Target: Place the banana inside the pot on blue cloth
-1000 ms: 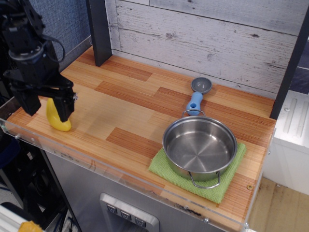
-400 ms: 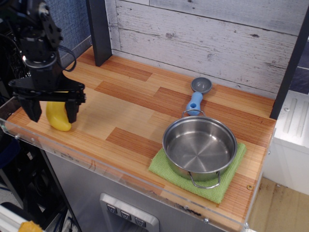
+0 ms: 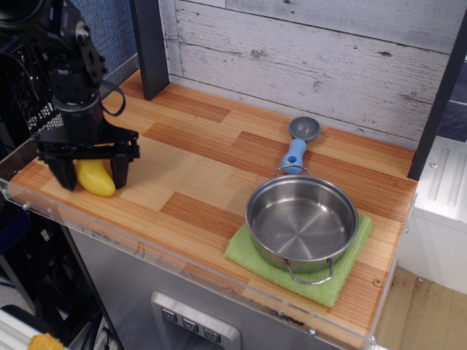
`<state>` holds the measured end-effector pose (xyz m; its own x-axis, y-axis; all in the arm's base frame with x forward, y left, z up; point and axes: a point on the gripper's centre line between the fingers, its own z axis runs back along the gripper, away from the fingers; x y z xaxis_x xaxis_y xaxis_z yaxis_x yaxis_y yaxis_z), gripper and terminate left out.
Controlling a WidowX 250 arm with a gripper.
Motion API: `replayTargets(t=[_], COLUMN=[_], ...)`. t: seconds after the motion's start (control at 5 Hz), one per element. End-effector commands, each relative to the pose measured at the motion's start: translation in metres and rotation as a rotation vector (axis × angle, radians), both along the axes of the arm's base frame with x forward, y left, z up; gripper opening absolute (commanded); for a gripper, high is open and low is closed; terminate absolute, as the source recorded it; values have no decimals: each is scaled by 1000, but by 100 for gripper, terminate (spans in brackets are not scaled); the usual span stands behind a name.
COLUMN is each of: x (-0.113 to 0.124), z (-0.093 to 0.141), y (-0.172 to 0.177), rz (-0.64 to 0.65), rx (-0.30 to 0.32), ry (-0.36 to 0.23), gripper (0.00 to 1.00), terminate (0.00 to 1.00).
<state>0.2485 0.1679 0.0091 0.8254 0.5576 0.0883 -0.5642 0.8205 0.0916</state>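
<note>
I'm looking down at a wooden counter (image 3: 219,160) of striped orange and tan planks, backed by a whitewashed plank wall (image 3: 314,51) with a dark post (image 3: 149,44) at the left rear and a clear plastic lip along the front edge. At the left front, my gripper (image 3: 93,172) hangs over the banana (image 3: 95,178), its two black fingers (image 3: 121,169) spread wide, one on each side of the yellow fruit; I cannot tell whether either finger touches it. The banana lies on the bare wood near the front left corner, well apart from the pot (image 3: 302,222). The pot sits empty and upright at the right front, resting on the blue cloth (image 3: 337,278), which to my eye reads lime green and shows past the pot on the front and right sides. One wire loop handle points toward the front edge, the other toward the wall. Just behind the pot lies a grey scoop (image 3: 299,142) with a blue handle, its handle end almost at the rear loop. I can make out no brand, label or writing anywhere in view.
</note>
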Motion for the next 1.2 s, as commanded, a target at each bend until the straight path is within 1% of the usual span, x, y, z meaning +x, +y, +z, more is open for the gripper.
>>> replayTargets(t=[0.0, 0.2, 0.4, 0.6, 0.8, 1.0], x=[5, 7, 8, 7, 6, 14], z=[0, 14, 26, 54, 98, 114], y=[11, 9, 4, -11, -51, -99], rz=[1, -16, -30, -90, -119, -209], rx=[-21, -2, -2, 24, -11, -68], ry=[-10, -37, -79, -130, -216, -254], gripper=[0, 0, 0, 0, 0, 0], terminate=[0, 0, 0, 0, 0, 0])
